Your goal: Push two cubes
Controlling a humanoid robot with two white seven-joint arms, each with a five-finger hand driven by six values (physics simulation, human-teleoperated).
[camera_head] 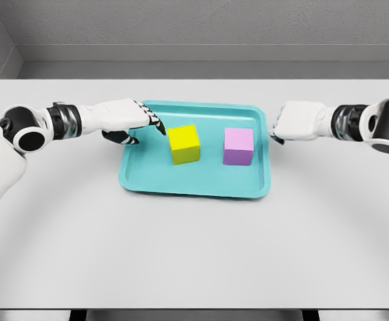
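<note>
A: What could go wrong?
B: The yellow cube (184, 144), centre frame in the tray (194, 188), could be twisted by an off-centre push from the left hand (129, 120), fingers extended, empty.
A: Counts?
B: Two cubes, the purple cube (238, 146) included; right hand (296, 121) curled, empty.

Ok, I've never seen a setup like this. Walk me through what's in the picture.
This is a computer-simulated humanoid robot, seen from a camera on its own head looking down at a grey table. The two white arms are its own. The left hand reaches over the rim of a teal tray, its fingers stretched toward a yellow cube without clearly touching it. The right hand sits just outside the tray's right rim, fingers curled, beside a purple cube. Both cubes rest in the tray, apart. Nothing is held.
</note>
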